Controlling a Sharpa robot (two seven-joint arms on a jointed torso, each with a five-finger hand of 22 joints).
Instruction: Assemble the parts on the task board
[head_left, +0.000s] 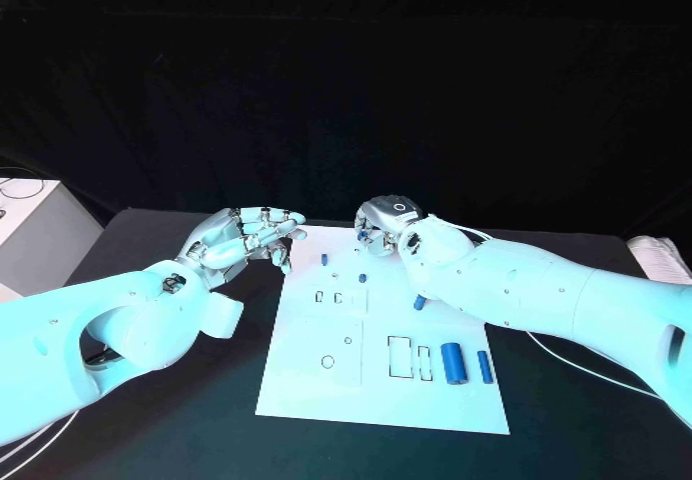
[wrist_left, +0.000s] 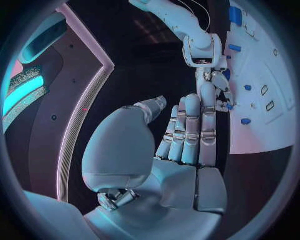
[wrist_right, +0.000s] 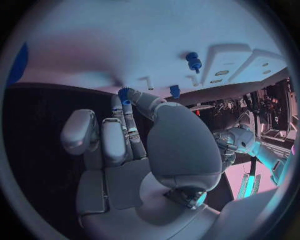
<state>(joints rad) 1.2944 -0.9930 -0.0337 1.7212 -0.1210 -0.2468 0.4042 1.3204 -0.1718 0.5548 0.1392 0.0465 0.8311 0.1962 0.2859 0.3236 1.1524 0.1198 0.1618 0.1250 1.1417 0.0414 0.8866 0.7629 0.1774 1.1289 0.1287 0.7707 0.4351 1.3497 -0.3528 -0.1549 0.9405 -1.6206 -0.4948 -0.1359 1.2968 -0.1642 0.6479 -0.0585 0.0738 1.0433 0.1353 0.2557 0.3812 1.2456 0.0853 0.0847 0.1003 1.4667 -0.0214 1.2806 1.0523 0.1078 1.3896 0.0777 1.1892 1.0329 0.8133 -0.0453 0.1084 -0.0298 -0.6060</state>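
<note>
The white task board (head_left: 382, 395) lies in the middle of the black table. My right hand (head_left: 387, 228) is down at its far edge and pinches a small blue part (wrist_right: 125, 93) between thumb and a fingertip. My left hand (head_left: 253, 238) hangs by the board's far left corner with nothing in it, its fingers (wrist_left: 190, 127) lying side by side and the thumb apart. Small blue pegs (head_left: 326, 259) (head_left: 364, 277) (head_left: 420, 301) stand on the board's far half. A thick blue cylinder (head_left: 453, 362) and a slim blue one (head_left: 485, 367) lie near its right edge.
Outlined slots (head_left: 400, 357) and a round hole (head_left: 327, 361) mark the board's near half. A white box (head_left: 36, 235) stands at the table's far left. A pale object (head_left: 661, 255) sits at the far right edge. A cable (head_left: 577, 365) trails under my right arm.
</note>
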